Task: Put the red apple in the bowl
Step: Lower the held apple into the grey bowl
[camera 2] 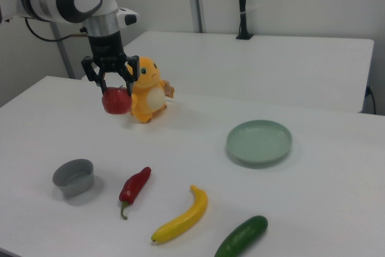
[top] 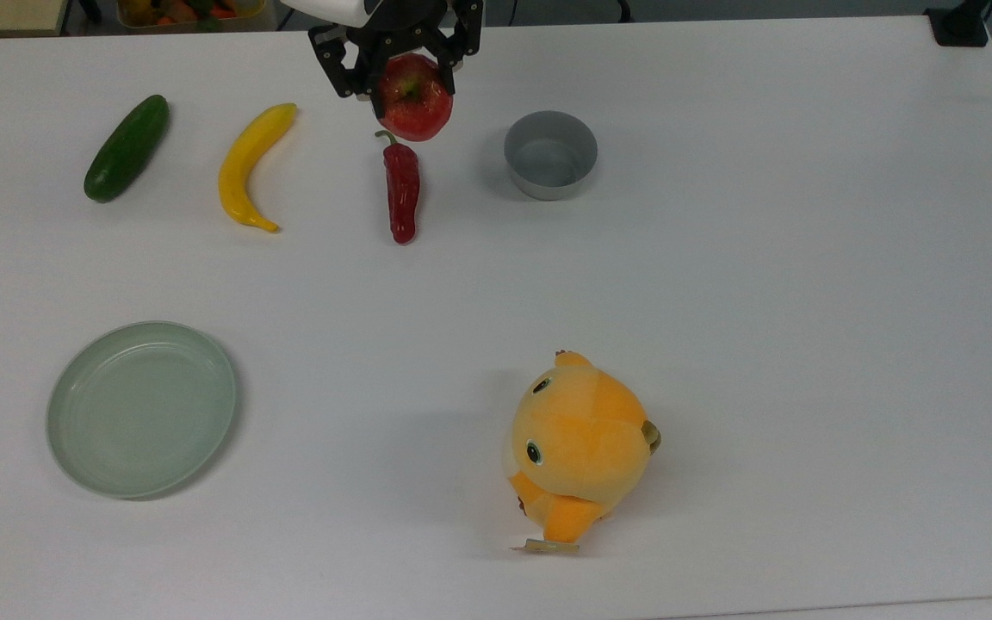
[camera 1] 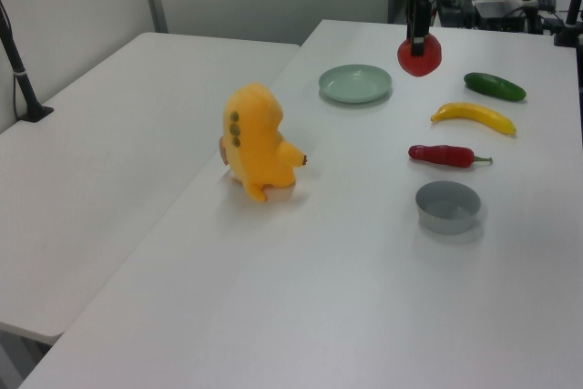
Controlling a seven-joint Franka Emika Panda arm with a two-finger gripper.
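My gripper (top: 410,90) (camera 2: 116,94) (camera 1: 418,46) is shut on the red apple (top: 414,108) (camera 2: 117,101) (camera 1: 419,56), which hangs in the air well above the table. In the top view the apple is over the stem end of the red chili pepper (top: 401,189). The grey bowl (top: 550,155) (camera 2: 74,177) (camera 1: 447,206) stands empty on the table, to the top view's right of the apple and apart from it.
A banana (top: 251,162) and a cucumber (top: 127,148) lie to the top view's left of the chili. A pale green plate (top: 141,407) sits at the top view's lower left. An orange plush toy (top: 578,448) stands below the bowl in the top view.
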